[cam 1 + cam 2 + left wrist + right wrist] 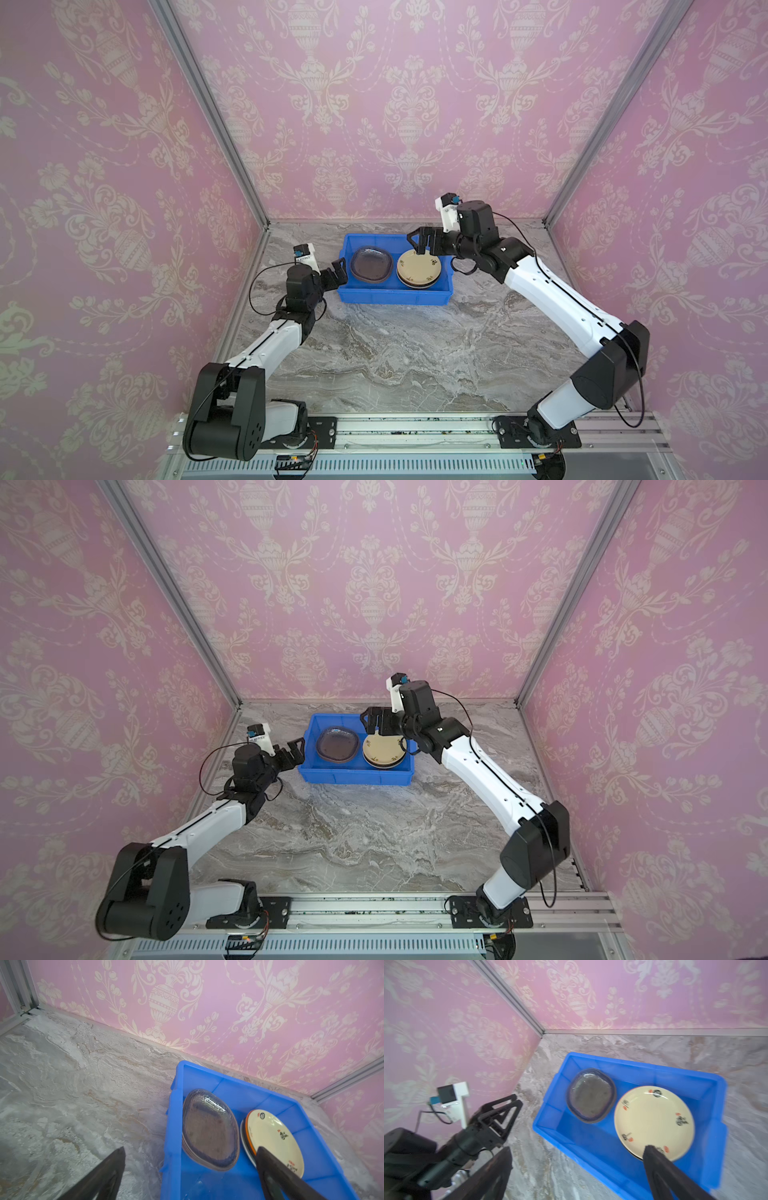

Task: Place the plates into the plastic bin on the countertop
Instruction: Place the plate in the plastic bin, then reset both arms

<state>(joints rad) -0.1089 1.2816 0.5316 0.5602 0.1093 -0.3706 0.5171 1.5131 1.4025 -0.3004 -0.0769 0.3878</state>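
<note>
Right hand (415,243) spread wide, empty, well above the cream plate (417,269) lying in the blue bin (395,296).

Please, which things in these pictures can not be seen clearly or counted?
1. Plates under the cream plate: the left wrist view shows only orange and white rims; it covers the rest.
2. Number of glass plates: the clear layers merge there, and they are too small in both top views.
</note>
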